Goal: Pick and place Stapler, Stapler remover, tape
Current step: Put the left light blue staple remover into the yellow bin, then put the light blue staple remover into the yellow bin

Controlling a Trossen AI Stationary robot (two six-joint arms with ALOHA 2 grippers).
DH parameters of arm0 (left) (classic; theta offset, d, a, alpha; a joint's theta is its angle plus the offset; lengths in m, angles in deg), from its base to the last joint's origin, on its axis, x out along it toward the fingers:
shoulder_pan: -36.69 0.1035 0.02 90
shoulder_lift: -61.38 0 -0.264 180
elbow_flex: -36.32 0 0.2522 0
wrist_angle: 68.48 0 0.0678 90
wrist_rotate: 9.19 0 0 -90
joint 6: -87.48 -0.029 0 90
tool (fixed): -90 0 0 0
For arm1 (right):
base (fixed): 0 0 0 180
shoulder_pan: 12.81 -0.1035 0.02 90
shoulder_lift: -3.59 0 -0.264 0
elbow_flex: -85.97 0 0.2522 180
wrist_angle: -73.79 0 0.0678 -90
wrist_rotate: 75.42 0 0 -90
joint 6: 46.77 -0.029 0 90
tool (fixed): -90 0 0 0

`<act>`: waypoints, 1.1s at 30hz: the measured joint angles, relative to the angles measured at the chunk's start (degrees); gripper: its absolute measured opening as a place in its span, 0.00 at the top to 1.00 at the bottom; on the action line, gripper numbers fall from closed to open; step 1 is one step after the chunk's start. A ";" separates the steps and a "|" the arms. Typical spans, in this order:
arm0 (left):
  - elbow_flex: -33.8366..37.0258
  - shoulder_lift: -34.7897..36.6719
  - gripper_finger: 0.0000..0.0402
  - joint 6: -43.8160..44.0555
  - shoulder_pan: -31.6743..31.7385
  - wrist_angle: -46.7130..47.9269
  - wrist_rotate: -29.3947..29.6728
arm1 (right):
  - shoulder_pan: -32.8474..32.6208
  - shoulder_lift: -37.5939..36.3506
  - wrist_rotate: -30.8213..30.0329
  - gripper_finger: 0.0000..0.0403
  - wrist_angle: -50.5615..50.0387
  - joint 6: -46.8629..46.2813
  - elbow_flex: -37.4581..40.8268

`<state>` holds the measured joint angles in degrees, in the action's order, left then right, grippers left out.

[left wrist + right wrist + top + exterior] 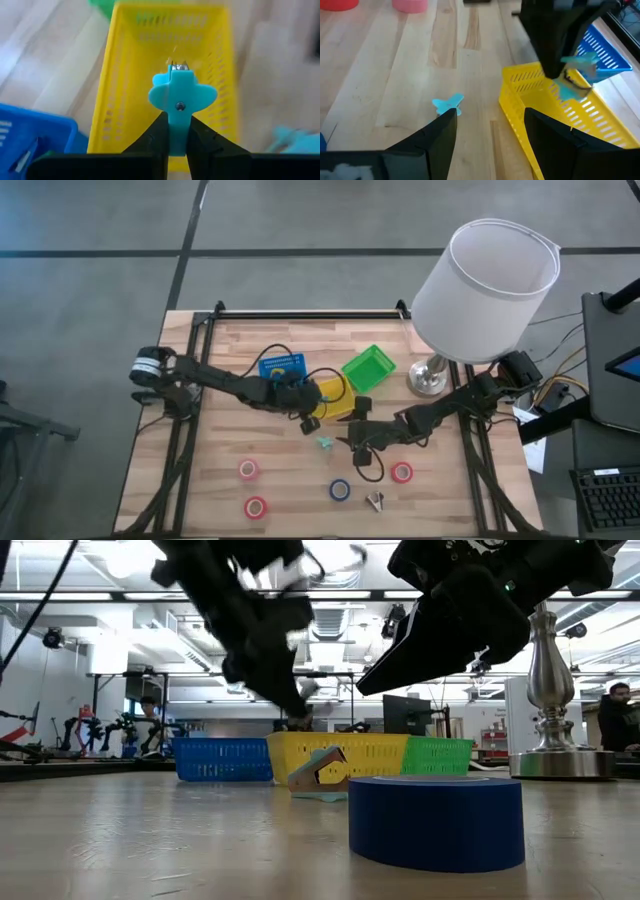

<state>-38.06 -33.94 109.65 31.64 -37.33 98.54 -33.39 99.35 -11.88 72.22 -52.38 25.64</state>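
My left gripper (177,131) hovers over the yellow bin (125,75), shut on a light-blue staple remover (181,92); in the high view it is at the bin's near-left corner (306,410). My right gripper (490,132) is open above the table, just right of a second light-blue staple remover (448,104) that lies on the wood (325,443). Four tape rolls lie flat near the table's near edge: pink (248,469), red (256,507), blue (340,490) and red (401,472). The blue roll (435,821) stands closest in the low view. My left gripper pinches the staple remover's lower stem (176,134) between its two fingers (155,135). The remover's winged body and metal claws (177,66) stick out beyond the fingertips. It is lifted clear, above the yellow bin's inside.
A blue bin (283,366), the yellow bin (338,393) and a green bin (368,367) sit side by side at mid-table. A lamp with a white shade (485,285) and metal base (428,376) stands at the far right. A small grey item (375,501) lies near the near edge.
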 joint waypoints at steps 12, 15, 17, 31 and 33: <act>-0.20 -6.58 0.88 -3.67 4.79 -0.24 -0.20 | 0.02 0.00 1.49 0.44 0.06 -0.02 0.14; -0.20 -6.92 0.87 -4.58 4.99 -0.24 -0.84 | 0.00 0.00 1.68 0.44 0.06 0.00 0.16; -0.20 -6.92 0.86 -5.66 4.95 -0.24 -1.17 | 0.00 0.00 1.68 0.44 0.06 0.00 0.16; -4.91 -4.37 0.61 -9.01 4.00 5.63 -2.28 | 0.00 0.00 1.68 0.44 0.06 0.17 0.20; -5.87 -2.84 0.60 -9.01 3.10 8.04 -2.28 | 0.00 0.00 1.70 0.44 0.07 0.17 0.27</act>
<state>-43.93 -36.77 100.65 34.75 -29.29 96.27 -33.39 99.35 -10.18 72.29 -52.20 25.91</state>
